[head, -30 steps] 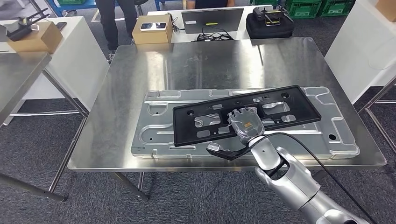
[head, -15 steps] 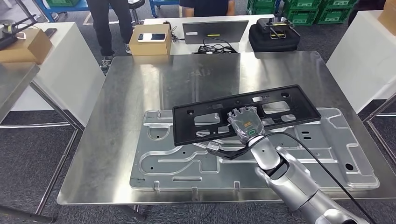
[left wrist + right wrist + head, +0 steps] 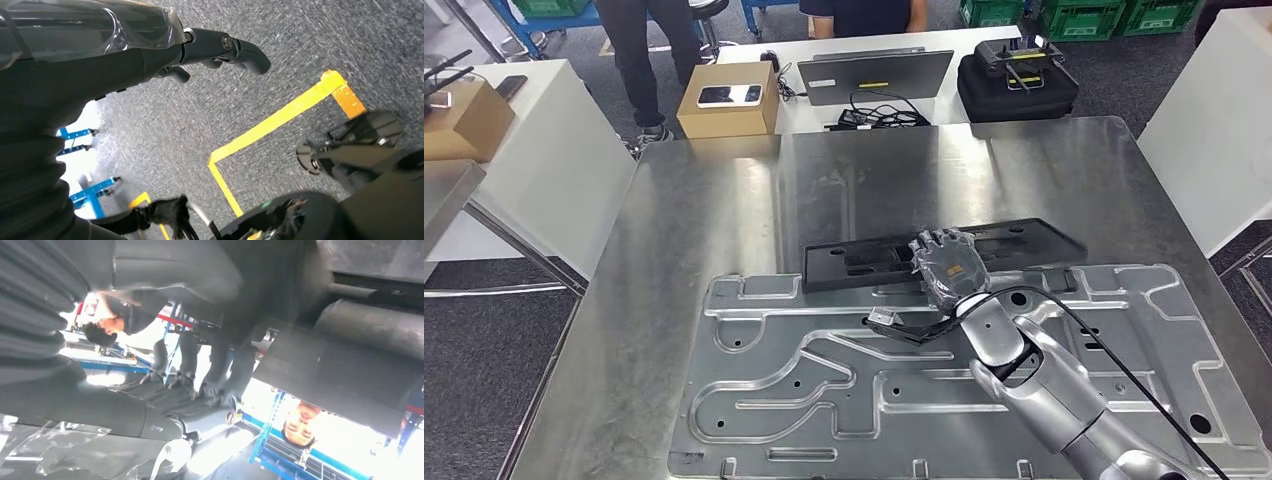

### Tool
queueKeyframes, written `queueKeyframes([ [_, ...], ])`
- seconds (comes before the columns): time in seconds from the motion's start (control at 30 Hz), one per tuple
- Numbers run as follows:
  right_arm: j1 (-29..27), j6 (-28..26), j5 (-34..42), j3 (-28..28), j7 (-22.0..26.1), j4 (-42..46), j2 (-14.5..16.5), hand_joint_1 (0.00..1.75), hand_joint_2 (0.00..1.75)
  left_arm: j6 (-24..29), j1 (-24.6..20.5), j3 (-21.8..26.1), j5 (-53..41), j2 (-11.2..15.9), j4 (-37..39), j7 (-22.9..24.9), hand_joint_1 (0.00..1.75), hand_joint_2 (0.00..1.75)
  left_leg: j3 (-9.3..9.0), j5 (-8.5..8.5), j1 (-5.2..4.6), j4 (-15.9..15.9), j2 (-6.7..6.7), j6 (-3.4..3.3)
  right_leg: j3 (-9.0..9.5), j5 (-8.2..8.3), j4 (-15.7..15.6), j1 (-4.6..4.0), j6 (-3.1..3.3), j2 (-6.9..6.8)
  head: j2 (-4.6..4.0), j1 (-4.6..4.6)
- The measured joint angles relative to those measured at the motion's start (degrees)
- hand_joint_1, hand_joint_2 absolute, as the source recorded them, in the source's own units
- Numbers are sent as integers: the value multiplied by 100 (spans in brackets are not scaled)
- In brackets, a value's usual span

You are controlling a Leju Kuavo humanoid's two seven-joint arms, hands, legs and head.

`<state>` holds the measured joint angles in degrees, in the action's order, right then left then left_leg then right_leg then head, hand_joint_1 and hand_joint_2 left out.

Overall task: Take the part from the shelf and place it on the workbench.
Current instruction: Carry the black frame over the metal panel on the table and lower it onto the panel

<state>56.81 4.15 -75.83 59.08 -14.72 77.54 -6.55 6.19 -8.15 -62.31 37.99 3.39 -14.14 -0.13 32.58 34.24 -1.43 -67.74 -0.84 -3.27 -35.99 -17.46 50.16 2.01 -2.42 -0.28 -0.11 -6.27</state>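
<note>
The part is a long black plastic frame (image 3: 1014,240) with cut-outs. It lies nearly flat and low over the steel workbench (image 3: 724,210), just beyond the far edge of a large stamped silver plate (image 3: 824,380). My right hand (image 3: 946,262) grips the frame near the middle of its near edge, fingers curled over it. Whether the frame touches the bench I cannot tell. My left hand (image 3: 220,50) hangs over grey carpet with yellow floor tape, holding nothing, its fingers apart.
Beyond the bench a white table carries a cardboard box (image 3: 727,100) with a phone, a laptop (image 3: 874,72) and a black case (image 3: 1017,80). White tables flank the bench at left (image 3: 534,150) and right (image 3: 1214,130). People (image 3: 639,40) stand at the back.
The camera has moved closer to the bench, so the whole scene has shifted. The black frame, tilted up toward me before, is now lowered and flatter over the bench, still in my right hand.
</note>
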Motion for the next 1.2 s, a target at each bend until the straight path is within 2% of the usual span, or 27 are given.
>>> queueKeyframes([
  [0.03, -9, 1, 3, 0, 1, -2, -2, 0, 0, 2, 6, 0, 8, -2, 0, 3, 0, 175, 125, 69, 18, -89, 4, 2, 37, -37, 4, -7, 0, 6, 0, 0],
  [0.07, -12, 1, 4, 0, -1, -2, -3, 0, 0, 3, 12, 0, 16, -4, 0, 8, 0, 175, 156, -16, 21, 29, 7, -18, 80, -71, 6, -18, 2, 14, 1, 1],
  [0.1, -10, 1, 5, 0, 0, -1, -2, 0, 0, 4, 16, 0, 20, -7, 0, 13, 0, 175, 95, -252, 10, 348, 8, -65, 133, -102, 4, -36, 5, 21, 1, 0],
  [0.17, 2, 1, 5, -5, -1, 1, -4, 0, 0, 6, 18, 0, 26, 0, 2, 16, 0, 175, -150, -914, -83, 1259, 27, -244, 242, -140, -41, -63, 8, 27, 2, 0],
  [0.2, 10, 0, 6, -9, -2, 2, -6, 0, 0, 5, 12, 0, 26, 4, 4, 11, 0, 175, -265, -1144, -140, 1646, 38, -329, 279, -148, -70, -73, 7, 41, 1, 0],
  [0.23, 17, 0, 7, -13, -3, 3, -9, 0, 0, 4, 8, 0, 26, 8, 5, 8, 0, 175, -333, -1286, -184, 1889, 45, -380, 300, -153, -92, -80, 3, 52, 1, 0],
  [0.27, 23, 0, 9, -15, -1, 4, -9, 0, 0, 4, 8, 0, 28, 8, 7, 4, 0, 175, -366, -1332, -208, 2003, 48, -389, 308, -157, -101, -89, -3, 65, 1, 0],
  [0.33, 21, 1, 12, -21, -1, 7, -12, 0, 0, -2, 16, 0, 37, 0, 7, -1, 0, 175, -420, -1370, -177, 2079, 53, -328, 292, -205, -69, -106, -22, 76, 1, -3],
  [0.4, 21, 0, 16, -30, -2, 8, -22, 0, 0, -7, 23, 0, 45, -12, 7, -3, 0, 175, -474, -1399, -130, 2138, 70, -304, 120, -469, 324, -123, -52, 76, 2, -4],
  [0.47, 10, 2, 27, -32, -2, 8, -40, 0, 0, -8, 22, 0, 50, -22, 6, -4, 0, 87, -499, -1381, -110, 2143, 76, -332, -292, -897, 1213, -124, -84, 74, 2, -2],
  [0.5, 1, 2, 40, -31, -2, 7, -51, 0, 0, -10, 23, 0, 53, -26, 6, -5, 0, 44, -508, -1364, -104, 2136, 74, -341, -506, -1037, 1630, -116, -104, 73, 2, -3],
  [0.53, -3, 2, 54, -31, -3, 7, -64, 0, 0, -14, 24, 0, 56, -29, 5, -6, 0, 0, -518, -1340, -94, 2125, 71, -339, -643, -1071, 1866, -107, -127, 71, 2, -3],
  [0.57, 6, 1, 65, -34, -9, 8, -75, 0, 0, -19, 28, 0, 58, -32, 5, -8, 0, 0, -533, -1306, -77, 2106, 66, -326, -661, -986, 1853, -93, -155, 69, 2, -3],
  [0.6, 33, 0, 74, -42, -19, 10, -86, 0, 0, -22, 33, 0, 61, -33, 6, -11, 0, 0, -553, -1258, -54, 2076, 61, -299, -564, -801, 1607, -72, -186, 65, 2, -3],
  [0.67, 150, -7, 76, -86, -71, 25, -129, 0, 0, -23, 39, 0, 66, -31, 7, -17, 0, 0, -576, -1124, -29, 1971, 55, -218, -196, -357, 788, -1, -271, 54, 2, -7],
  [0.7, 227, -24, 72, -125, -127, 42, -154, 0, 0, -22, 40, 0, 73, -27, 8, -19, 0, 0, -561, -1065, -31, 1898, 51, -179, -42, -235, 445, 32, -278, 53, 2, -9],
  [0.73, 305, -50, 63, -175, -197, 59, -186, 0, 0, -19, 43, 0, 81, -25, 8, -19, 0, 0, -533, -1040, -42, 1844, 44, -143, 46, -178, 238, 57, -268, 53, 2, -11],
  [0.83, 502, -147, 90, -356, -319, 110, -290, 0, 0, -19, 63, 0, 102, -15, 9, -10, 0, 0, -439, -1020, -64, 1783, 21, -83, 52, -215, 136, 76, -173, 65, 2, -10],
  [0.87, 540, -145, 125, -416, -285, 132, -325, 0, 0, -27, 69, 0, 105, -13, 10, -7, 0, 0, -395, -911, -65, 1668, 22, -71, 59, -231, 126, 81, -150, 69, 2, -9],
  [0.9, 541, -110, 159, -460, -226, 149, -356, 0, 0, -36, 75, 0, 107, -13, 10, -4, 0, 0, -318, -729, -55, 1427, 23, -65, 94, -250, 98, 84, -129, 70, 2, -10],
  [0.97, 403, -5, 191, -486, -104, 160, -407, 0, 0, -51, 80, 0, 108, -25, 11, -9, 0, 0, -60, -263, -28, 605, 29, -74, 237, -301, 35, 61, -92, 69, 1, -11],
  [1.0, 288, 46, 193, -467, -58, 151, -426, 0, 0, -58, 79, 0, 108, -31, 11, -14, 0, 0, 92, -101, -19, 193, 29, -82, 316, -335, 16, 44, -82, 67, 1, -12],
  [1.03, 177, 79, 191, -437, -22, 142, -434, 0, 0, -66, 76, 0, 109, -39, 11, -18, 0, 0, 212, -62, -21, -70, 29, -84, 388, -372, 8, 26, -72, 66, 1, -12],
  [1.07, 88, 98, 191, -401, 2, 134, -427, 0, 0, -77, 74, 0, 109, -48, 11, -21, 0, 0, 268, -160, -26, -119, 30, -82, 446, -408, 7, 10, -65, 68, 1, -12],
  [1.1, 40, 107, 192, -367, 18, 131, -404, 0, 0, -84, 70, 0, 109, -55, 11, -23, 0, 0, 241, -387, -35, 77, 30, -86, 494, -435, 6, -6, -58, 75, 1, -11],
  [1.13, 31, 108, 195, -338, 22, 131, -366, 0, 0, -90, 63, 0, 109, -59, 11, -25, 0, 0, 147, -688, -48, 454, 30, -106, 536, -455, -1, -24, -52, 82, 0, -11],
  [1.2, 70, 108, 202, -304, 24, 133, -288, 0, 0, -94, 44, 0, 109, -52, 12, -30, 0, 0, -75, -1231, -105, 1304, 31, -214, 597, -476, -30, -39, -48, 100, 0, -11],
])
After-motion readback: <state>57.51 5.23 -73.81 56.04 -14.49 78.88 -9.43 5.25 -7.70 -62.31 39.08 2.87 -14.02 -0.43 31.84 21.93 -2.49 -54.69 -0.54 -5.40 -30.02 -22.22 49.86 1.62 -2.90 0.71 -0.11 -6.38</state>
